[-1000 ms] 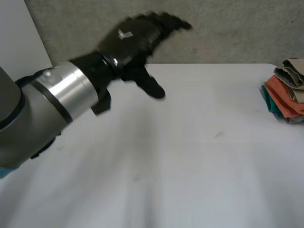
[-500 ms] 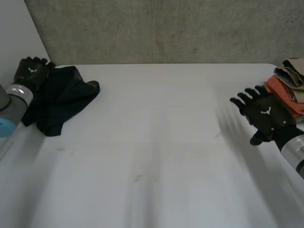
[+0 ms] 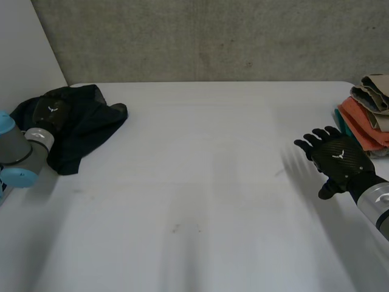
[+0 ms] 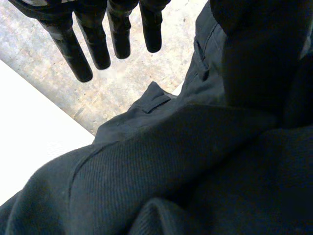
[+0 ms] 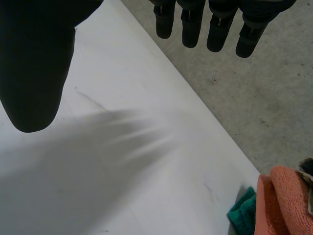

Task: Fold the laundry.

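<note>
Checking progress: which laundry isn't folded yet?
The dark garment, lying crumpled at the left hand; the other cloths sit stacked near the right hand.

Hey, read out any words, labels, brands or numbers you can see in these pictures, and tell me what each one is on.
No words or numbers can be read anywhere.
Back of the left hand: a small white mark, too small to read.
Back of the right hand: a small white emblem, no letters legible.
Dark garment and stack of folded cloths: no label or print visible.
</note>
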Robot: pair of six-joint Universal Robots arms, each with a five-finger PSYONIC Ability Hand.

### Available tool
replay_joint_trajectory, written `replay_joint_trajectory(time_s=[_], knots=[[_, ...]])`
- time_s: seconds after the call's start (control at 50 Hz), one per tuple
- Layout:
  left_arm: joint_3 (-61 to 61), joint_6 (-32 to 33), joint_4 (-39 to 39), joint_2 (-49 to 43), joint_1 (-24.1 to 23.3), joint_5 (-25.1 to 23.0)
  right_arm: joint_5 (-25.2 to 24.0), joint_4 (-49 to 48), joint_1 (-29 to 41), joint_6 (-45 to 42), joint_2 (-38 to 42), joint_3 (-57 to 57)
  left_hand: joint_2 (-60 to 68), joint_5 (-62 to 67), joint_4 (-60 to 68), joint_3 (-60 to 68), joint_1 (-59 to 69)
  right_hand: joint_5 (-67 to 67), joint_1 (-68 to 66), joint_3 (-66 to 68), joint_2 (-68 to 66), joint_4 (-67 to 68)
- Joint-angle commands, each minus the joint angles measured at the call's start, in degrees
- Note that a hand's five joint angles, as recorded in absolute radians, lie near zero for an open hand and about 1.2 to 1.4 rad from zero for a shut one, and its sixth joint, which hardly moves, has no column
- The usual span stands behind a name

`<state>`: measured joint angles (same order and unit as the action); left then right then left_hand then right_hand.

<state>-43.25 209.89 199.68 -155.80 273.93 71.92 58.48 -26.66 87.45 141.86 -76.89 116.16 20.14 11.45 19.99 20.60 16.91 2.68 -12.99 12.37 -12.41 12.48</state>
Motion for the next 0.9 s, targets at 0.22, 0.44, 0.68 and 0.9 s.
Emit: replay_joint_trajectory(time_s=[0.22, 0.44, 0.68, 0.9], knots=[[-3.60, -9.32, -3.33, 2.96, -1.39, -4.94, -0.03, -0.77, 0.08, 0.00, -0.01, 0.12, 0.83, -0.48, 0.98, 0.36, 4.06, -2.68, 2.99, -2.37, 2.41, -2.48], [-3.95, -9.68, -4.83, 3.31, -3.14, -4.95, -0.03, -0.77, 0.08, -0.18, 0.16, 0.12, 59.86, 58.55, 60.01, 59.40, 63.09, -2.68, 2.99, -2.37, 2.41, -2.48], [-18.79, -21.78, -2.38, 23.15, -8.32, -4.77, -0.20, -0.68, 0.00, -0.18, 0.08, 0.21, 59.86, 58.55, 60.01, 59.40, 63.09, -2.68, 2.99, -2.37, 2.41, -2.48], [-32.68, -31.03, -2.72, 38.46, -22.03, -5.47, 0.15, -0.68, -0.09, -0.18, -0.98, 0.12, 59.86, 58.55, 60.01, 59.40, 63.09, -2.68, 2.99, -2.37, 2.41, -2.48]])
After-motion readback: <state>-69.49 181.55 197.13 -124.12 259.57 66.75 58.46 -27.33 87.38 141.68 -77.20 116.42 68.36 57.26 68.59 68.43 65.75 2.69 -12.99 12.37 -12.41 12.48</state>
